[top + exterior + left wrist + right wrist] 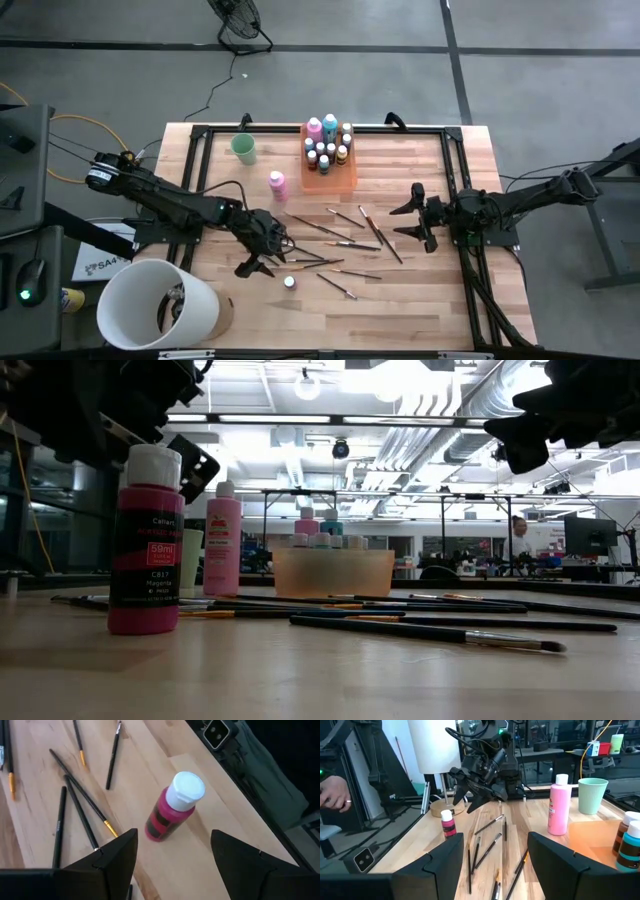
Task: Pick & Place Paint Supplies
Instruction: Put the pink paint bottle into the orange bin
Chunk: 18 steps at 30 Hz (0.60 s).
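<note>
A small magenta bottle [289,283] [170,812] with a white cap stands upright on the table near its near edge. My left gripper [255,266] [172,865] hovers just to its left, open, touching nothing. A taller pink bottle [277,185] [559,807] stands on the table mid-left. Pink, teal and tiny dark bottles [328,142] stand in the orange tray [345,178]. Several thin dark brushes [345,242] [420,625] lie flat across the middle. My right gripper [410,215] [495,865] is open, raised at the brushes' right end.
A mint-green cup [243,148] stands left of the tray near the far edge. A white lamp [155,305] sits on the table's near left corner. A black frame [455,180] borders the table. A person's hand [332,792] shows beyond the table.
</note>
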{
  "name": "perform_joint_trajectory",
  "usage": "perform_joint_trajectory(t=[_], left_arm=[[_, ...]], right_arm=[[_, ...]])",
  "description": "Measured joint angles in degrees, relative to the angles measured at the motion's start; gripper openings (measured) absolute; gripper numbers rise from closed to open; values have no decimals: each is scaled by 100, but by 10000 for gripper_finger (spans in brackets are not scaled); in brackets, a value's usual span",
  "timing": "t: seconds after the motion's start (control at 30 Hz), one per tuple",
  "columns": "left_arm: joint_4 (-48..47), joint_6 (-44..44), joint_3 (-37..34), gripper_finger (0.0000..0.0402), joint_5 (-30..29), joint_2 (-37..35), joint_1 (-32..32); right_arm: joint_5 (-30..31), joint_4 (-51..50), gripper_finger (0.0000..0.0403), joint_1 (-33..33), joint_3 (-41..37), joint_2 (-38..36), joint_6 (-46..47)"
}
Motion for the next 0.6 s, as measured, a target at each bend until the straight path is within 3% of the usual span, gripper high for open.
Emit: perform_joint_trajectory(t=[0.13, 0.6], left_arm=[[17, 65, 0, 248, 192, 0, 0], [815, 473, 3, 248, -19, 526, -3]], right_arm=[[0, 0, 215, 0, 0, 0, 0], [24, -3, 215, 0, 0, 0, 7]])
